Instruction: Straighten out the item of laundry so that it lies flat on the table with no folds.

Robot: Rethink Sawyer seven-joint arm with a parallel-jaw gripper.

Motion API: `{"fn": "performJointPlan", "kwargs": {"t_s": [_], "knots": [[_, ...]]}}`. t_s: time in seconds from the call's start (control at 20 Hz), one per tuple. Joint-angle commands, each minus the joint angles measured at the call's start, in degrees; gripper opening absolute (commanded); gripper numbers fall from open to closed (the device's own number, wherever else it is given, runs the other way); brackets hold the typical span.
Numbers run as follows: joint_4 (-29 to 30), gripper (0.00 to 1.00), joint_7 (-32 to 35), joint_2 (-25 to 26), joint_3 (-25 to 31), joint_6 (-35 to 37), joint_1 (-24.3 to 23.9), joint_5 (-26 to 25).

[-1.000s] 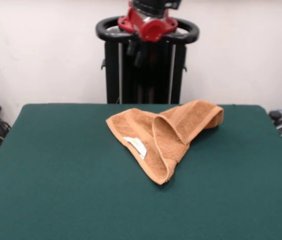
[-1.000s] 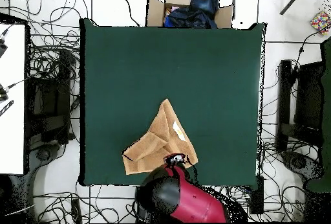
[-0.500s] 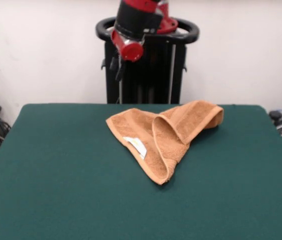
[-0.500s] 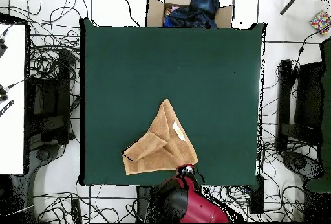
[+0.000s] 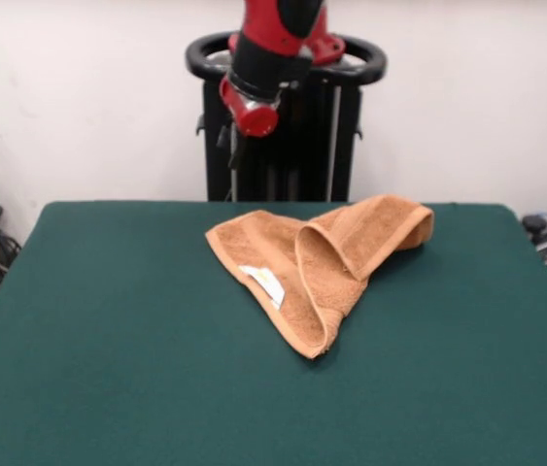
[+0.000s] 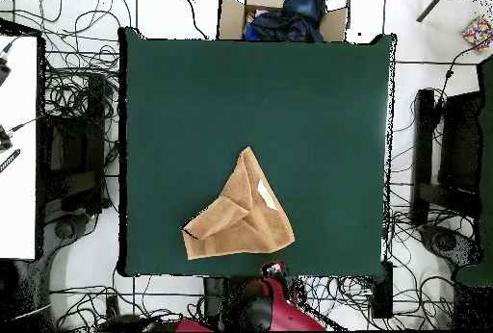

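Observation:
The item of laundry [image 5: 317, 262], an orange-tan towel, lies crumpled on the green table [image 5: 108, 340] near its far edge. One side is folded over into a raised loop, and a white tag shows on the left part. Seen from overhead, the item of laundry [image 6: 241, 218] forms a rough triangle close to the table's [image 6: 289, 108] bottom edge. My gripper [image 5: 228, 148] hangs high behind the towel's left corner, well clear of it. From above, the gripper [image 6: 273, 269] sits just past the table's edge, apart from the cloth. Against the dark background its state is unclear.
A cardboard box [image 6: 284, 16] with dark clothes stands beyond the table's top edge in the overhead view. Tangled cables [image 6: 77, 108] cover the floor on both sides. A white surface [image 6: 17, 146] is at the left and dark equipment [image 6: 448, 156] at the right.
The arm has drawn back from above the towel's near-robot edge to just off the table, and its gripper has shifted left in the front view. The towel has not moved.

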Motion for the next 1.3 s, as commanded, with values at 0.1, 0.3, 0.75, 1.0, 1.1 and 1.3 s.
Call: {"fn": "performJointPlan", "kwargs": {"t_s": [0.1,0.3,0.75,1.0,1.1,1.3], "knots": [[0.69,1.0,14.37,8.15,12.31,-4.97,-0.56,2.57],[0.11,1.0,16.15,8.66,14.67,-5.8,1.93,6.2],[-2.85,1.0,18.35,9.38,19.67,-6.93,5.98,13.17],[-5.64,1.0,17.59,9.35,22.37,-6.84,6.62,16.49],[-6.51,1.0,16.4,8.47,22.86,-5.34,7.02,18.15],[-8.49,1.0,15.39,8.36,24.38,-5.6,6.82,19.76]]}}
